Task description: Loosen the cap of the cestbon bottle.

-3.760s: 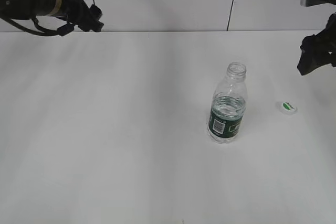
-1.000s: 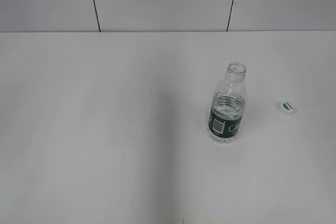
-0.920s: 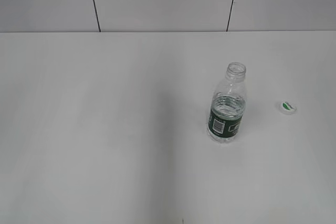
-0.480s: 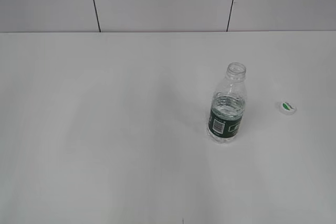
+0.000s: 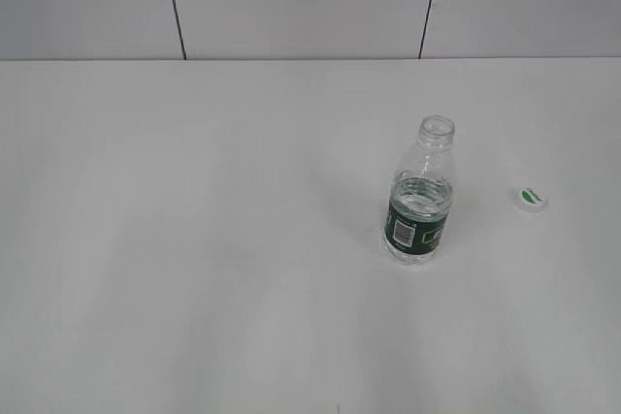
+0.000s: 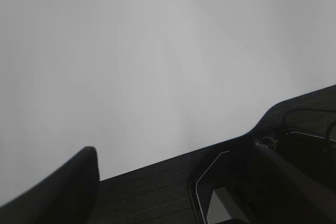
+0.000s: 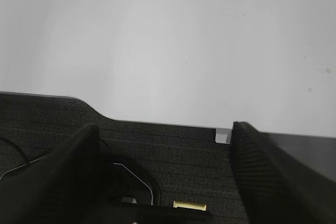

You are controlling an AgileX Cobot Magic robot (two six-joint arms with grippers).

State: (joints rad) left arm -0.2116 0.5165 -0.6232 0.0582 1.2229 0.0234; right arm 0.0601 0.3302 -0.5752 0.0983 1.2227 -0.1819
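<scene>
On the table (image 5: 194, 239), cestbon bottle (image 5: 421, 196) stands open — cap (image 5: 530, 198) well apart.

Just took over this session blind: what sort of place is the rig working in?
Probably a lab or test bench, not a home: a bare white table against plain panelled walls, dark carpet below its edge, and only the cestbon bottle and its cap laid out.
</scene>
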